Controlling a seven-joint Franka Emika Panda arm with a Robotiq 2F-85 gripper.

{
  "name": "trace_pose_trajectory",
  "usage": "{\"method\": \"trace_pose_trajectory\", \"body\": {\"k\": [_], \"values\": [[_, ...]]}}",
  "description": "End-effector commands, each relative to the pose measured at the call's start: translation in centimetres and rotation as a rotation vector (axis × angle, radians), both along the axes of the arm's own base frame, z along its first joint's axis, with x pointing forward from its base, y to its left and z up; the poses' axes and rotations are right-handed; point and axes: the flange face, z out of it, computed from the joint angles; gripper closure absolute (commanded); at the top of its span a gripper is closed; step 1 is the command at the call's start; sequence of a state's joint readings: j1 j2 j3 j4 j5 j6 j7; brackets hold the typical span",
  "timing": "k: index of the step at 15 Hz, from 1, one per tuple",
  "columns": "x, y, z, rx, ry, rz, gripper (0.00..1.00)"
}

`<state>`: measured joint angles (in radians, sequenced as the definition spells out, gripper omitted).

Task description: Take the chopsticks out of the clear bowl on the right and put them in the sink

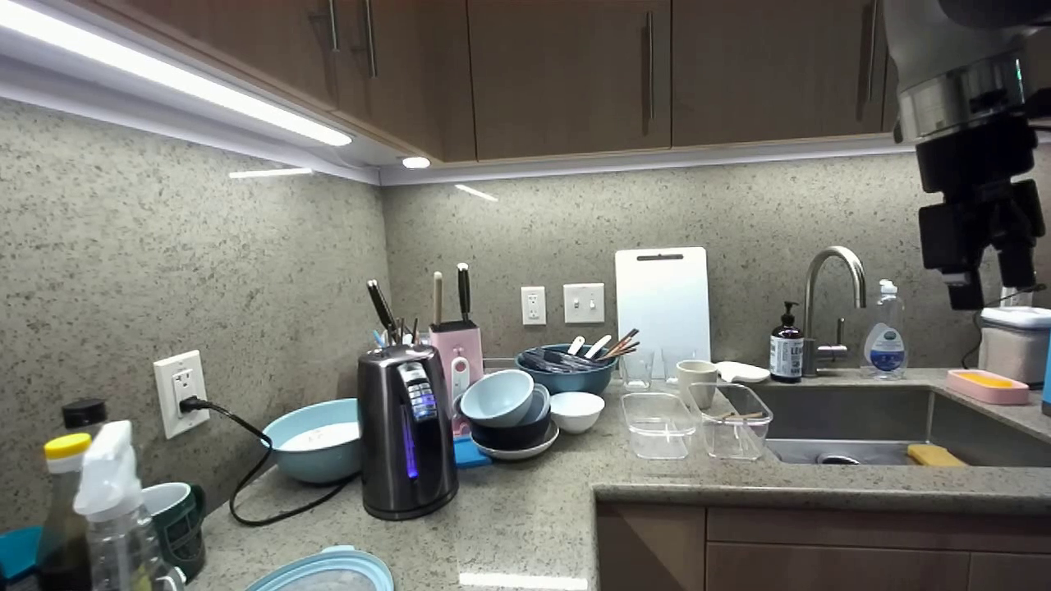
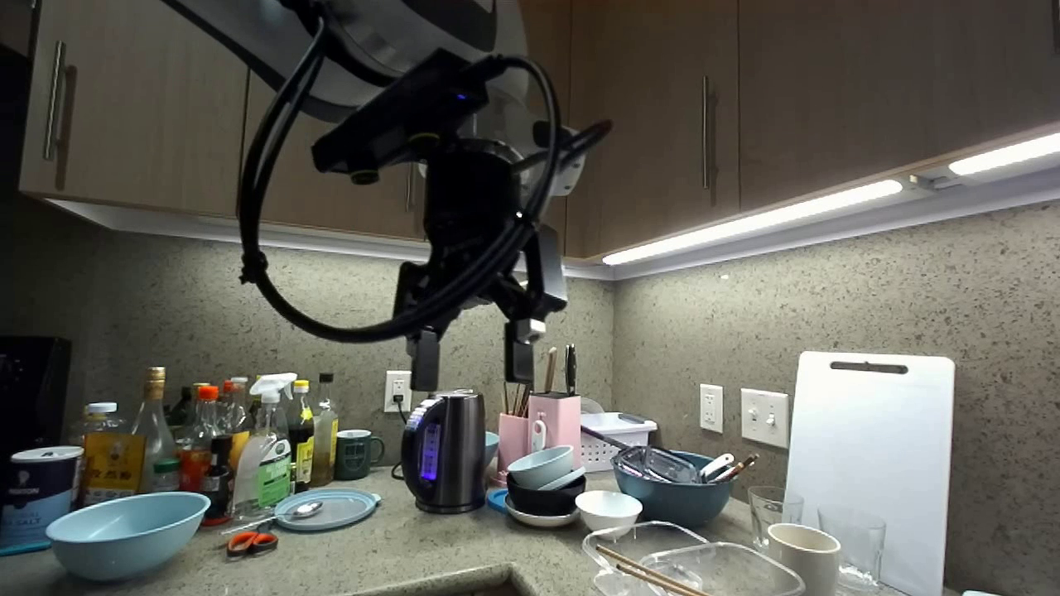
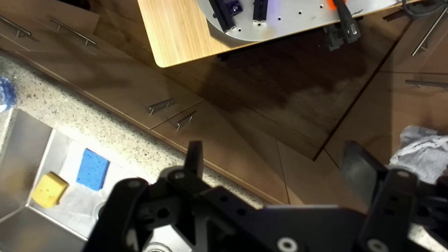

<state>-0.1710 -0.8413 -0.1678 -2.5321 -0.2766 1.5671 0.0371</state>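
Two black fingers (image 2: 519, 356) of the pincer (image 2: 472, 372) stand wide apart, high above the level of the desk (image 2: 397, 546). At lower left of the wrist view, the steel sink (image 3: 24, 154) holds a blue sponge (image 3: 92, 169) and a yellow sponge (image 3: 49, 189). The light-brown chopsticks (image 2: 646, 569), seen in both exterior views, lie at the clear bowl (image 1: 735, 443) that stands on the right in an exterior view (whether inside it or across its rim is hard to tell), next to a similar see-through bowl (image 1: 657, 443). A cream cup (image 1: 696, 373) stands just beside them. Farther back come a small white bowl (image 2: 609, 511), a large blue bowl (image 2: 675, 501) filled with dark utensils (image 1: 566, 359), a stack of bowls (image 2: 540, 468) with a tilted light-blue one on top, a dark kettle (image 2: 460, 455) glowing blue, and a pink knife block (image 2: 556, 422). A white cutting board (image 2: 865, 463) leans on the speckled wall (image 2: 770, 331), under wooden cabinets (image 2: 654, 124).
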Motion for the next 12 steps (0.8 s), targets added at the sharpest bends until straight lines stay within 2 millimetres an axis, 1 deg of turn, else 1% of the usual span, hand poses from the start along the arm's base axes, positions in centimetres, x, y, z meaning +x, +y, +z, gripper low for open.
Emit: {"method": "trace_pose_trajectory", "body": {"k": [1,2,3,4,6,8,9,10,12], "values": [[0.9,-5.5,-2.0,0.029,-0.029,-0.106,0.0],[1.0,-6.4,-2.4,0.045,-0.03,-0.134,0.0],[0.8,-6.6,-2.4,0.05,-0.036,-0.143,0.0],[0.2,-5.7,-2.2,0.055,-0.041,-0.121,0.0],[0.4,-6.5,-2.7,0.06,-0.032,-0.139,0.0],[0.5,-6.5,-2.7,0.058,-0.03,-0.138,0.0],[1.1,-6.8,-2.9,0.061,-0.034,-0.142,0.0],[2.5,-7.6,-3.5,0.054,-0.066,-0.198,0.0],[4.7,-9.5,-4.4,0.01,-0.116,-0.222,0.0]]}}
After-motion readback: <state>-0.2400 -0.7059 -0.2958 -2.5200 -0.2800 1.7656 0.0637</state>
